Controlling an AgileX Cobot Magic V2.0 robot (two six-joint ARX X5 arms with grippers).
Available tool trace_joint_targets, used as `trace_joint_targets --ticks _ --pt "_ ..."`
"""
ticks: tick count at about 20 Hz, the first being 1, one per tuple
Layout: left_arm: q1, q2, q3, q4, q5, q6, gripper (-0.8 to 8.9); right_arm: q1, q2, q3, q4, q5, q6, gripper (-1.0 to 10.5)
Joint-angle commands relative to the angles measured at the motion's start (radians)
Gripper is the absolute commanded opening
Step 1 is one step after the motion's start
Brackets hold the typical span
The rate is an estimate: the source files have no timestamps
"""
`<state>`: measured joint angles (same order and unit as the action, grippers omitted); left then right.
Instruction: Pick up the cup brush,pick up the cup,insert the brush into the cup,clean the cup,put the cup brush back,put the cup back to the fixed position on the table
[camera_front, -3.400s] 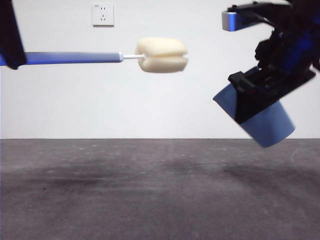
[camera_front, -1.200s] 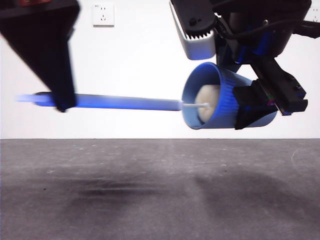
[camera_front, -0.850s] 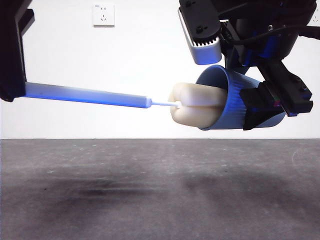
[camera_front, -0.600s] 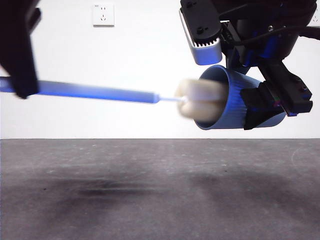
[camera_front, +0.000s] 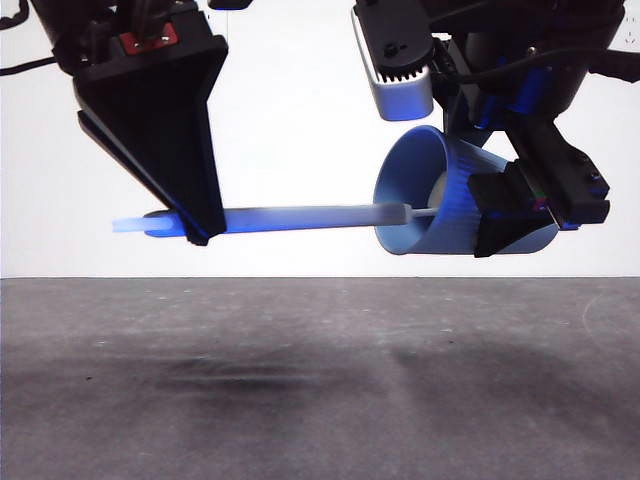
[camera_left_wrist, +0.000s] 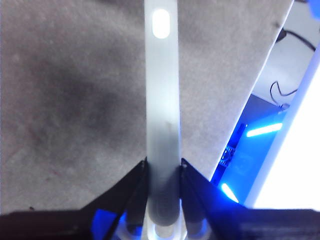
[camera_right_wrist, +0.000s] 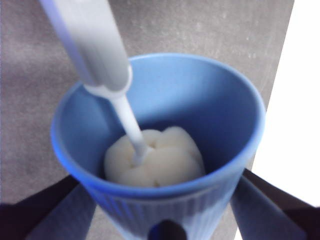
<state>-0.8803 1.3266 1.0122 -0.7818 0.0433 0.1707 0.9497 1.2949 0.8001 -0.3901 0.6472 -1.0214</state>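
Observation:
The blue ribbed cup (camera_front: 440, 195) hangs tipped on its side well above the table (camera_front: 320, 380), mouth toward the left, with my right gripper (camera_front: 520, 205) shut on its body. The right wrist view looks into the cup (camera_right_wrist: 160, 145), where the cream sponge head (camera_right_wrist: 157, 162) sits deep at the bottom. The cup brush's flat blue handle (camera_front: 300, 217) runs nearly level out of the mouth to my left gripper (camera_front: 195, 225), which is shut on it. In the left wrist view the handle (camera_left_wrist: 161, 100) lies clamped between that gripper's (camera_left_wrist: 162, 172) jaws.
The dark grey table spreads below both arms with only their shadows on it. A white wall stands behind. In the left wrist view the table's edge (camera_left_wrist: 265, 90) shows to one side, with cables and blue-lit equipment past it.
The brush has pushed to the right, so its sponge head went from the cup's mouth to deep inside. The left arm moved right and lower into view. The cup stayed almost still.

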Motion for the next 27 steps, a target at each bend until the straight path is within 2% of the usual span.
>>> trace_joint_targets --ticks 1,4,7,17,20,22,27 --pt "-0.004 0.002 -0.009 0.026 0.011 -0.018 -0.09 0.009 0.006 0.003 0.014 -0.018 0.011 -0.1" --pt "-0.004 -0.002 -0.009 -0.050 -0.011 -0.026 -0.08 0.005 0.006 0.003 0.012 -0.010 0.041 -0.1" --pt "-0.004 -0.042 -0.009 -0.132 -0.145 -0.068 -0.08 -0.008 0.006 0.003 0.007 -0.009 0.089 -0.1" --pt "0.014 -0.262 -0.009 -0.388 -0.233 -0.129 -0.08 -0.032 -0.018 0.003 0.023 -0.009 0.282 -0.1" --pt "0.019 -0.312 -0.009 -0.410 -0.245 -0.200 -0.08 -0.049 -0.054 0.004 0.023 0.016 0.412 -0.1" --pt "0.019 -0.339 -0.009 -0.382 -0.277 -0.281 -0.08 -0.062 -0.099 0.004 0.023 0.014 0.537 -0.1" --pt "0.045 -0.322 -0.025 -0.179 -0.312 -0.495 -0.09 -0.071 -0.274 0.005 0.023 -0.015 0.862 -0.1"
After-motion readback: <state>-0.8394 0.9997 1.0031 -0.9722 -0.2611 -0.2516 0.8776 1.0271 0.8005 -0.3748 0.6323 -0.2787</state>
